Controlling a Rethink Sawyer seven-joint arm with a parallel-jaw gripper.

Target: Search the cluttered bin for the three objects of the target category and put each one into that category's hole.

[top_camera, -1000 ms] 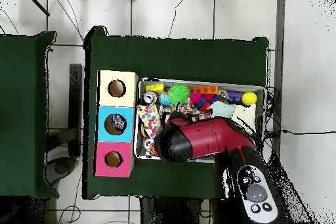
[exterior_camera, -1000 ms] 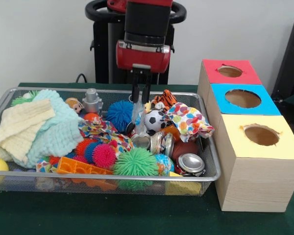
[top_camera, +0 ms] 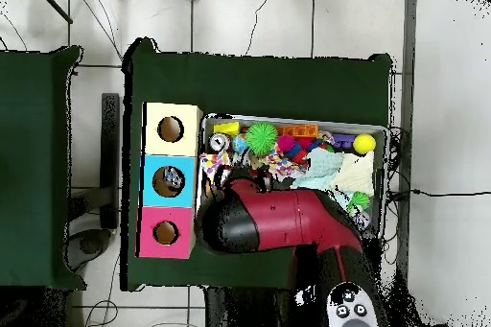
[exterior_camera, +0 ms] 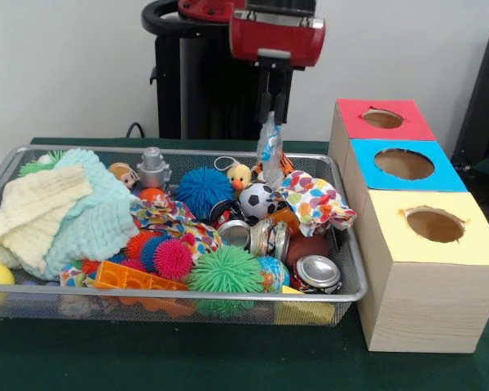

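The silver wire-mesh bin [exterior_camera: 348, 244] holds a heap of toys and cloths. My gripper [exterior_camera: 273, 119] hangs above the bin's far right corner, shut on the top of the crushed clear bottle with a blue label [exterior_camera: 269, 153]. The bottle dangles clear of the toys. A silver-topped can [exterior_camera: 318, 273] lies at the bin's front right, also seen in the overhead view [top_camera: 219, 143]. Another can [exterior_camera: 235, 235] lies mid-bin. In the overhead view the arm's red head [top_camera: 251, 220] hides the gripper and bottle.
Three boxes with round holes stand right of the bin: red [exterior_camera: 383, 120], blue [exterior_camera: 403, 164], yellow [exterior_camera: 434, 225]. Spiky balls [exterior_camera: 226, 271], a football [exterior_camera: 257, 199], a patterned cloth [exterior_camera: 314, 199] and pale cloths [exterior_camera: 57, 212] fill the bin.
My gripper has risen and moved right in the front view, lifting the crushed bottle out of the toys. In the overhead view the arm's head has shifted towards the boxes.
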